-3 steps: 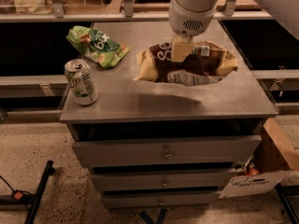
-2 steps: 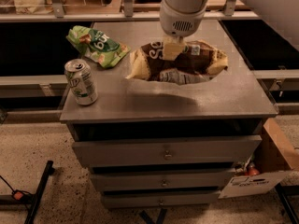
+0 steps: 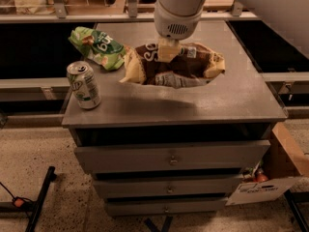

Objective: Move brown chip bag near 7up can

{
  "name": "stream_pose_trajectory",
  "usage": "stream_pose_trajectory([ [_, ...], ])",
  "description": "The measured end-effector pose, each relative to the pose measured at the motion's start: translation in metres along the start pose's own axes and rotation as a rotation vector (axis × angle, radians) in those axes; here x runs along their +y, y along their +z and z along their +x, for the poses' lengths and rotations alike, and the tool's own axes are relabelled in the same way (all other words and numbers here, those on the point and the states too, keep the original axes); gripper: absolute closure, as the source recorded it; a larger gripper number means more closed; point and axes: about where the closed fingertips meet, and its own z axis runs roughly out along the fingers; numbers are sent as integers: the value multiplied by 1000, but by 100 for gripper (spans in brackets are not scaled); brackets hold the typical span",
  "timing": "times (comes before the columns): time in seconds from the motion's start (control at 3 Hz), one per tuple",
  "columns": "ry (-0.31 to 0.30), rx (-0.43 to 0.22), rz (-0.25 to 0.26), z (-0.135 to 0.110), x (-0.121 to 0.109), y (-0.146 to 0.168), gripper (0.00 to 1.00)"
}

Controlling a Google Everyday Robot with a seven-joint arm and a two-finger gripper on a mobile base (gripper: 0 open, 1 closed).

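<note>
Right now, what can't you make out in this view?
Camera view:
- gripper, at the top middle of the brown chip bag: its upper part is hidden by the wrist housing.
- Bag lettering: partly covered by the gripper, creased, unreadable.
- green chip bag: right end behind the brown bag; touching or not is unclear.
- arm: cut by the top edge.
- cardboard box: cut by the right edge.

The arm (image 3: 270,6) enters from the upper right, its broad white forearm slanting down to a rounded pale wrist housing (image 3: 176,13) with a small vent grille on its face. Directly beneath that wrist the gripper (image 3: 168,56) points down at a slant. Its cream-coloured fingers (image 3: 166,48) are pinched together on the upper edge of the brown chip bag (image 3: 186,67), which spreads out below and to both sides of them.
</note>
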Motion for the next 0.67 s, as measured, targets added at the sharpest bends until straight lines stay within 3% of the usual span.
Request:
stream_pose_trajectory([
  [0.67, -39, -26, 19, -23, 10, -3, 100],
])
